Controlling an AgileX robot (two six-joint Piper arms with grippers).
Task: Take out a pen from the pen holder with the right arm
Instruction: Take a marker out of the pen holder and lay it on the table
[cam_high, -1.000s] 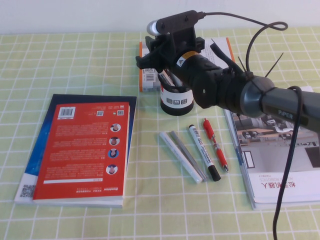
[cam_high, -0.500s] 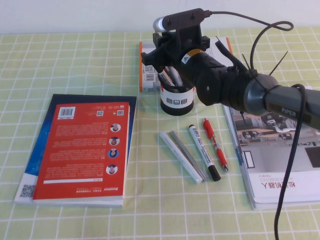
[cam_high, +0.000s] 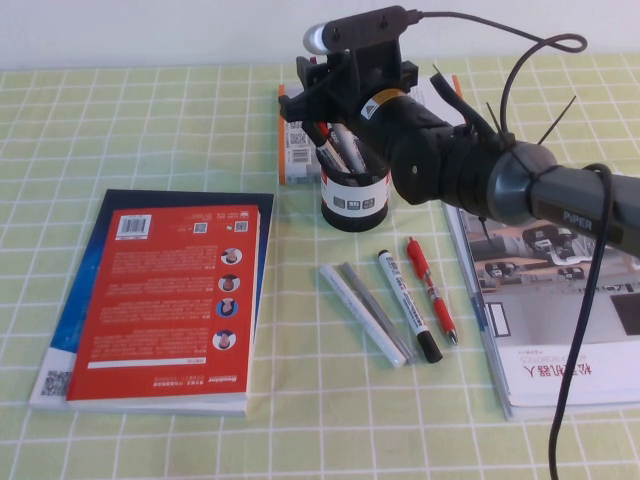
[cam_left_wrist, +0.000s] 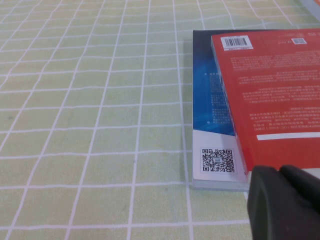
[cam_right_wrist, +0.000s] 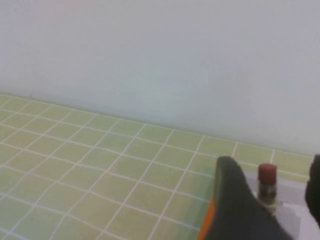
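Observation:
A black pen holder (cam_high: 354, 200) stands at the middle back of the table with several pens (cam_high: 340, 148) sticking out of it. My right gripper (cam_high: 312, 115) hangs just above those pens. In the right wrist view a red-capped pen (cam_right_wrist: 267, 182) stands up between its two fingers, close to one finger (cam_right_wrist: 231, 200) and apart from the other. The right gripper (cam_right_wrist: 271, 167) is open. My left gripper (cam_left_wrist: 285, 200) is shut and hovers short of the stacked books (cam_left_wrist: 270, 90).
Several pens lie in front of the holder: a white one (cam_high: 362, 312), a grey one (cam_high: 375, 305), a black-and-white marker (cam_high: 407, 305) and a red pen (cam_high: 430, 290). A red book on a blue one (cam_high: 170, 300) lies left, a magazine (cam_high: 560, 310) right, an orange-edged book (cam_high: 298, 150) behind the holder.
The right arm has shifted slightly up and to the right above the holder. The pens and books have not moved.

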